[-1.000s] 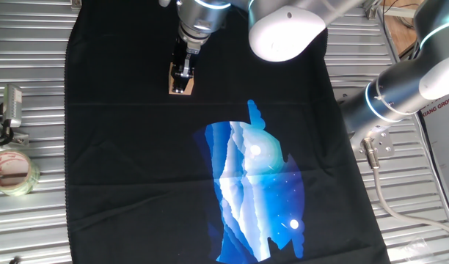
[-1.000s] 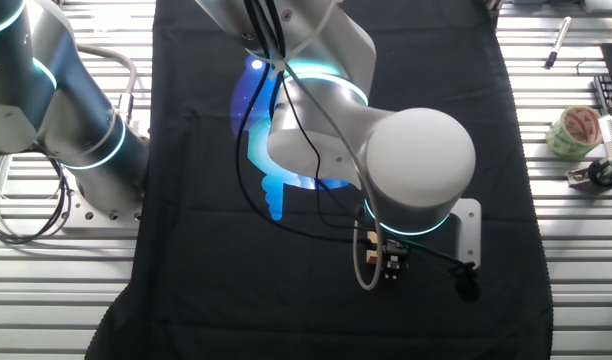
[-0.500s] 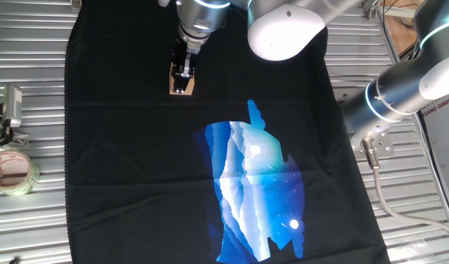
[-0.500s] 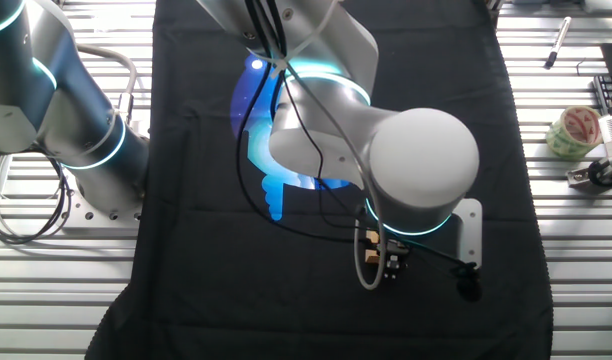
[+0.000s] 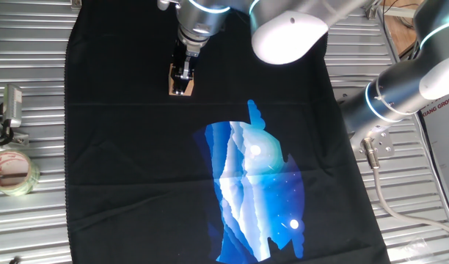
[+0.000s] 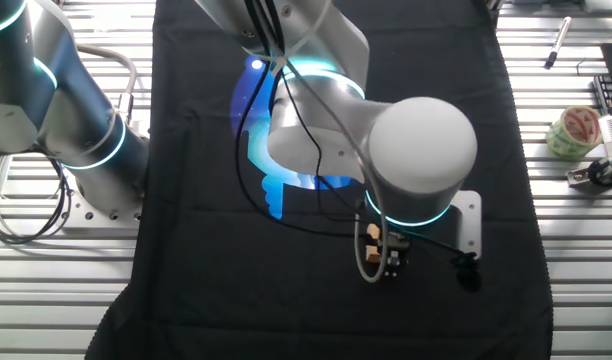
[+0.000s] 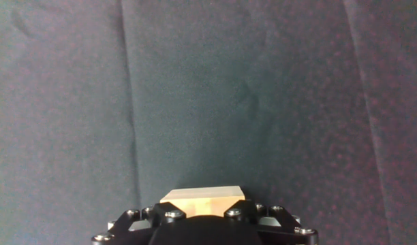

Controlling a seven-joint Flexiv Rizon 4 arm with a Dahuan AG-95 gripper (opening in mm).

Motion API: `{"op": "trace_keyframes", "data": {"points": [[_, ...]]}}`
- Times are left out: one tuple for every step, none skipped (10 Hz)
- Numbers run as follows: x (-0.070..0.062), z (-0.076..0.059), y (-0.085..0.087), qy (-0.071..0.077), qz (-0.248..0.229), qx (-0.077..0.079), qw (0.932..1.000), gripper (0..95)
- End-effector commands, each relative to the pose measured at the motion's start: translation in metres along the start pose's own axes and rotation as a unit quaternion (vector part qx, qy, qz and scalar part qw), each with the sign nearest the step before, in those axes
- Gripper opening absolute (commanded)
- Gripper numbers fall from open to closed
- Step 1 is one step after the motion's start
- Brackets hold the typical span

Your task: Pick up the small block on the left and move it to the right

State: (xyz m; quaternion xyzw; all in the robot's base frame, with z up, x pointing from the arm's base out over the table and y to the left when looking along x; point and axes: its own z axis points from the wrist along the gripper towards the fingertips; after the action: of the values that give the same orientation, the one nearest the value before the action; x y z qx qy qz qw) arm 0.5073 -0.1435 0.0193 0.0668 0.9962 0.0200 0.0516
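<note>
Tan wooden small block (image 5: 180,85) – one only – sits on the black cloth (image 5: 122,147) left of its middle, between the tool (image 5: 183,77) fingers, apparently gripped. Judged stage: grasp made; lift and carry right remain. One tape roll (image 5: 12,171) lies on the bench (image 5: 26,220).

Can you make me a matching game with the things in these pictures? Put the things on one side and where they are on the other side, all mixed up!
Things:
1. small block
2. roll of clear tape
3. blue picture
4. pen

Places:
A. printed in the middle of the black cloth
B. on the metal table, off the cloth's edge, near a silver clip
C. right under the tool, on the black cloth
D. far off at the table's corner in the other fixed view

Pairs: 1-C, 2-B, 3-A, 4-D
</note>
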Motion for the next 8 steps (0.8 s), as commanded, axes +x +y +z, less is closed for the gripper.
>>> {"op": "trace_keyframes", "data": {"points": [[-0.004,-0.005,0.008,0.009,0.005,-0.001,0.9999,0.0],[-0.005,-0.008,0.010,0.010,0.000,0.006,0.9999,0.0],[-0.004,-0.008,0.010,0.008,-0.001,0.005,1.0000,0.0],[-0.003,-0.009,0.009,0.006,-0.012,0.017,0.9998,0.0],[-0.003,-0.010,0.008,0.005,-0.013,0.017,0.9998,0.0],[-0.002,-0.012,0.007,0.005,-0.014,0.018,0.9997,0.0],[0.001,-0.017,0.006,0.004,-0.019,0.017,0.9997,0.0],[0.001,-0.020,0.006,0.004,-0.018,0.015,0.9997,0.0]]}}
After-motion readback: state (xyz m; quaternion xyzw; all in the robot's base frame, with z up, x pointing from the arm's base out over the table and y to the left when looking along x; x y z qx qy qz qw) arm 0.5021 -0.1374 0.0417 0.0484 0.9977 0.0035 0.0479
